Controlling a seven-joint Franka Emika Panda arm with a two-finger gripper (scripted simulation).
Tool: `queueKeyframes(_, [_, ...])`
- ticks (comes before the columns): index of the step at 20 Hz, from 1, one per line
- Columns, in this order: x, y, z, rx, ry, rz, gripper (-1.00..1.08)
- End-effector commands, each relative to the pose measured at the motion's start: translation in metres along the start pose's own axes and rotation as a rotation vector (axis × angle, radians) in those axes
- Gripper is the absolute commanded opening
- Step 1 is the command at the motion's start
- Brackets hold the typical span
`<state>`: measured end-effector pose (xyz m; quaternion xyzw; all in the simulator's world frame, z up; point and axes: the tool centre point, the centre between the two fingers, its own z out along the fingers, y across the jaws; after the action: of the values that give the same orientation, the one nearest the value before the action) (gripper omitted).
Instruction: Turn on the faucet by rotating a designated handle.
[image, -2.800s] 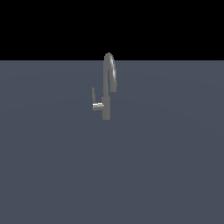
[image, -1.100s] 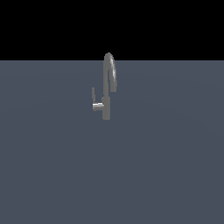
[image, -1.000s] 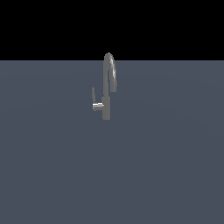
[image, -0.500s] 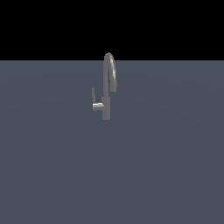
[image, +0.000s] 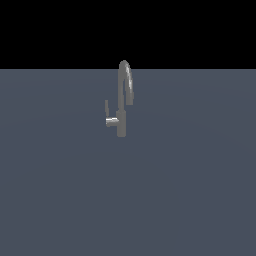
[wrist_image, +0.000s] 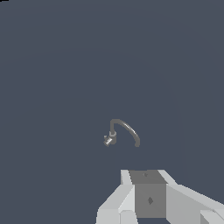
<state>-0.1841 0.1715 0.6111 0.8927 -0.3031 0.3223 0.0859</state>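
nothing has moved since earlier frames. faucet (image: 122, 100) stands well ahead of my pincer (wrist_image: 151, 197), untouched; whether the pincer is open i cannot tell. handle (image: 107, 109) looks stiff, slick, thin: i'd grip near its tip.

No readable text, no labels, no numbers — plain renders

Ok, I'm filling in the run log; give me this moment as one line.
phase: approach | faucet: upright, untouched | handle: on the exterior view's left of post | gripper: far above faucet, holding nothing, jaw state unclear
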Motion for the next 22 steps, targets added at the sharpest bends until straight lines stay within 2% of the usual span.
queueKeyframes(1, [-0.002, -0.02, 0.007, -0.018, 0.04, 0.042, -1.0])
queueKeyframes(11, [-0.012, -0.093, 0.072, -0.102, 0.162, 0.187, -1.0])
queueKeyframes(17, [-0.019, -0.127, 0.141, -0.159, 0.206, 0.267, -1.0])
queueKeyframes(22, [-0.024, -0.144, 0.213, -0.212, 0.226, 0.335, -1.0])
